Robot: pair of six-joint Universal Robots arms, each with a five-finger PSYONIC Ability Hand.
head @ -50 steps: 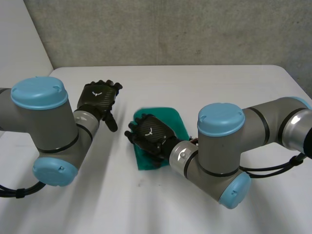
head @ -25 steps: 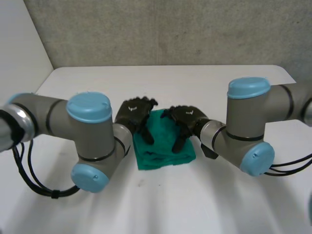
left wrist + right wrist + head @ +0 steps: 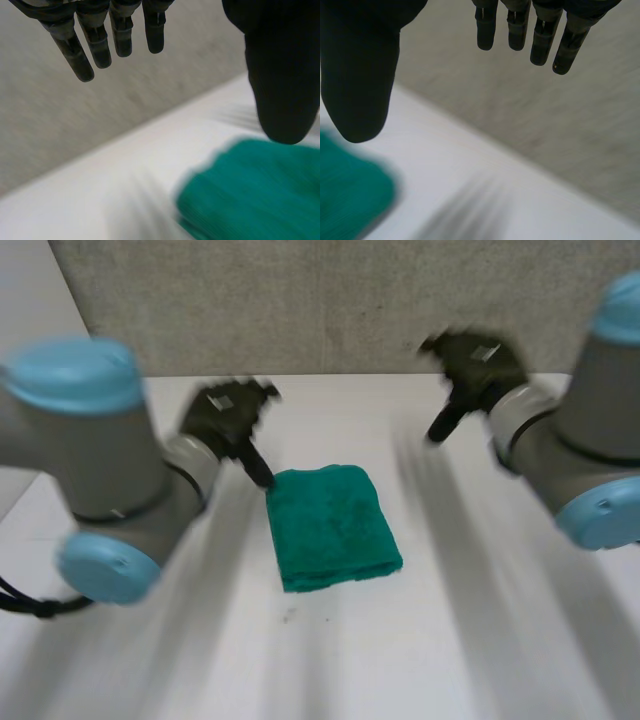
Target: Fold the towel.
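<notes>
I see my left arm [image 3: 95, 455] across the left of the head view, its black left hand [image 3: 228, 412] at upper centre-left with the thumb [image 3: 257, 464] pointing down. My right arm [image 3: 585, 440] is at far right, with the right hand [image 3: 480, 358] near the top. On both wrist cameras the fingers [image 3: 95, 42] [image 3: 540, 35] are straight, well apart from the thumb.

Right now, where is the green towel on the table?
In the head view the green towel lies at the middle of the white table, nearer the left robot hand than the right robot hand.
</notes>
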